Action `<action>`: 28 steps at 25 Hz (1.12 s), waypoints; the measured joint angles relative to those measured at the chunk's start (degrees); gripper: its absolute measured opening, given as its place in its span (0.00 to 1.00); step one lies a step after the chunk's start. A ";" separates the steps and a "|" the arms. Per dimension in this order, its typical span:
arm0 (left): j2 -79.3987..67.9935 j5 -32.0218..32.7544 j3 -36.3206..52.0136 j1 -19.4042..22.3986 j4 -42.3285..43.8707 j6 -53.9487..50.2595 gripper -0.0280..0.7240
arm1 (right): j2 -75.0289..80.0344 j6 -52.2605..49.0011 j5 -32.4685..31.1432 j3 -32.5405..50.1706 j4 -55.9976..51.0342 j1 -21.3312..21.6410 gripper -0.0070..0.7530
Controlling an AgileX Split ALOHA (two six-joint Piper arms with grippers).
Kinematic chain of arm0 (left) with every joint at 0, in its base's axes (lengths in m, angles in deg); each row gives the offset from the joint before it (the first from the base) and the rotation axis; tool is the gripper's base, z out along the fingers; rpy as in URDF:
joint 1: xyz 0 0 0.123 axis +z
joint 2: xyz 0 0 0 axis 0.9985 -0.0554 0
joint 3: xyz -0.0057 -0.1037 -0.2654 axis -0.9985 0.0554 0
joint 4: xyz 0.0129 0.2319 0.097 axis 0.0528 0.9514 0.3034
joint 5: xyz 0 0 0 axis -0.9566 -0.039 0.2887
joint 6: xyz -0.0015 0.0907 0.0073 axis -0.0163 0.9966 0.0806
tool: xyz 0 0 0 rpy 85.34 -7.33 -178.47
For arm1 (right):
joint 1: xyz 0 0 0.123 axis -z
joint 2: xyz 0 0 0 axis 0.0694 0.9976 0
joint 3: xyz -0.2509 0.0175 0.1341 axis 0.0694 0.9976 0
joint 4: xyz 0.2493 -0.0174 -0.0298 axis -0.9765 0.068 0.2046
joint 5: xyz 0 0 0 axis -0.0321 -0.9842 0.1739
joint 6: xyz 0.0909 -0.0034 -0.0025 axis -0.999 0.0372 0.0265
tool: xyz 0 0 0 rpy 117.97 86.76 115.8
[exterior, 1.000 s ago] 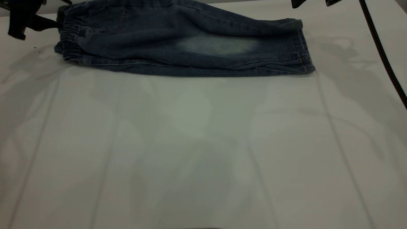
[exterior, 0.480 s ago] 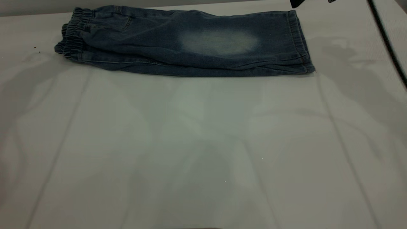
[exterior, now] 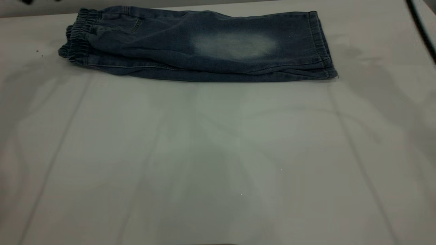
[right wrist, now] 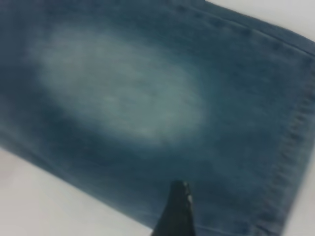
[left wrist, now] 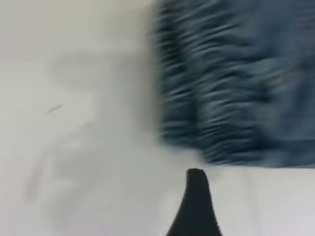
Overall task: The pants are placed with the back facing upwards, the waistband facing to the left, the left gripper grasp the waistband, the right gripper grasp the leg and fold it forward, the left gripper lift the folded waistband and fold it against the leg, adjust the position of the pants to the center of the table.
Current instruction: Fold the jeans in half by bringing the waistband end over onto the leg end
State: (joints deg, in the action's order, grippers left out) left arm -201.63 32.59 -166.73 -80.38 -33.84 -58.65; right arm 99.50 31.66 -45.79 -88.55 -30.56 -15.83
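The pants lie folded lengthwise along the far side of the table. The ruffled waistband is at the left, and the leg with its pale faded patch is on top, hem to the right. Only the tips of my left gripper show at the top left edge of the exterior view. In the left wrist view my left gripper hovers over bare table just off the waistband, open and empty, with one fingertip showing. My right gripper hangs open above the leg's faded patch near the hem, holding nothing.
A black cable crosses the far right corner. A few dark specks lie left of the waistband. Wide bare tabletop stretches between the pants and the near edge.
The left gripper has let go of the waistband and moved back to the top left edge of the exterior view. The top layer has dropped flat onto the pants. The right gripper has gone from the top edge.
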 joint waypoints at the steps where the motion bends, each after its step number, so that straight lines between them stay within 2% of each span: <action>1: -0.14 -0.17 -0.20 0.00 2.18 -2.35 0.74 | 0.00 0.00 0.43 -0.09 0.00 -1.26 0.77; 7: -3.74 -4.52 -0.40 0.00 4.19 -6.84 0.74 | 0.27 -0.20 4.29 -0.09 -0.33 -9.68 0.76; 12: -7.35 -9.03 -0.40 0.00 1.12 -6.97 0.74 | 0.65 -0.20 6.21 -0.09 -0.40 -13.48 0.76; 22: -11.28 -16.39 -0.40 0.00 -5.87 -4.58 0.74 | 0.93 0.30 13.94 -0.09 -1.48 -15.02 0.76; 28: -14.05 -19.02 -0.40 0.00 -14.71 1.89 0.74 | 3.65 0.90 19.72 -0.19 -2.37 -16.03 0.76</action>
State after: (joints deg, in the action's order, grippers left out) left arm -215.68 13.57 -167.12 -80.38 -48.55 -56.76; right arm 103.15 32.56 -26.07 -88.74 -32.93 -31.85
